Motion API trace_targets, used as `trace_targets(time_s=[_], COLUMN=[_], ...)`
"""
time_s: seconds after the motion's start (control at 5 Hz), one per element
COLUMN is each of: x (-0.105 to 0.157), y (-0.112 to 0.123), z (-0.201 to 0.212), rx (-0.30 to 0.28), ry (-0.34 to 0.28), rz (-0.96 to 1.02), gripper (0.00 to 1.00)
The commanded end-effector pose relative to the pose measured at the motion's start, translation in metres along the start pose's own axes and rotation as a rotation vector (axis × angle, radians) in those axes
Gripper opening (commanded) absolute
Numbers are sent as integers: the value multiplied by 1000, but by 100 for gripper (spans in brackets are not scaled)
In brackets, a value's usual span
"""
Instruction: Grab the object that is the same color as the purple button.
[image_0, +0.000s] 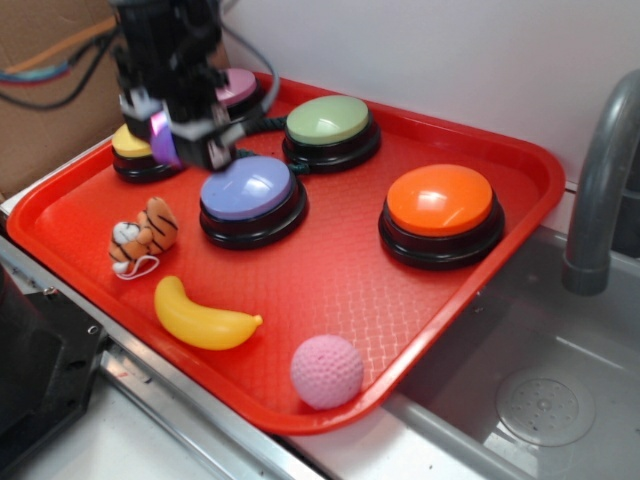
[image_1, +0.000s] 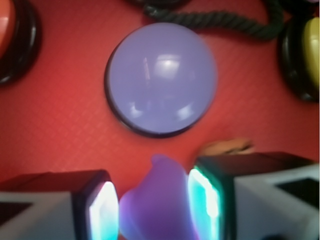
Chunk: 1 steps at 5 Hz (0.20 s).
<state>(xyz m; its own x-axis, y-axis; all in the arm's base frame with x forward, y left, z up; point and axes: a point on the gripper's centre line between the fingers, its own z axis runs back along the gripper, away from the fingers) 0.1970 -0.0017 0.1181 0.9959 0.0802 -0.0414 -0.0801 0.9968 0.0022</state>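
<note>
My gripper (image_0: 175, 135) hangs above the back left of the red tray (image_0: 330, 270), shut on the small glossy violet-purple toy (image_0: 163, 137). In the wrist view the toy (image_1: 157, 202) sits squeezed between my two fingers (image_1: 102, 212), lifted above the tray floor. The purple button (image_0: 250, 190), lavender-blue domed on a black base, stands just right of and below my gripper; in the wrist view the purple button (image_1: 162, 79) lies directly ahead of the jaws.
On the tray are a green button (image_0: 330, 122), an orange button (image_0: 440, 205), a yellow button (image_0: 135, 150), a pinkish-mauve button (image_0: 240, 88) partly behind the arm, a tiger toy (image_0: 143, 232), a yellow banana (image_0: 200, 318) and a pink textured ball (image_0: 327, 371). A sink and faucet (image_0: 600, 180) lie to the right.
</note>
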Motion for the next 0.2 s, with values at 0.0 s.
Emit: trace_targets(time_s=[0.0], x=[10], y=[25], z=[40], rx=[55], ry=[-64], rz=[-78], gripper=[0])
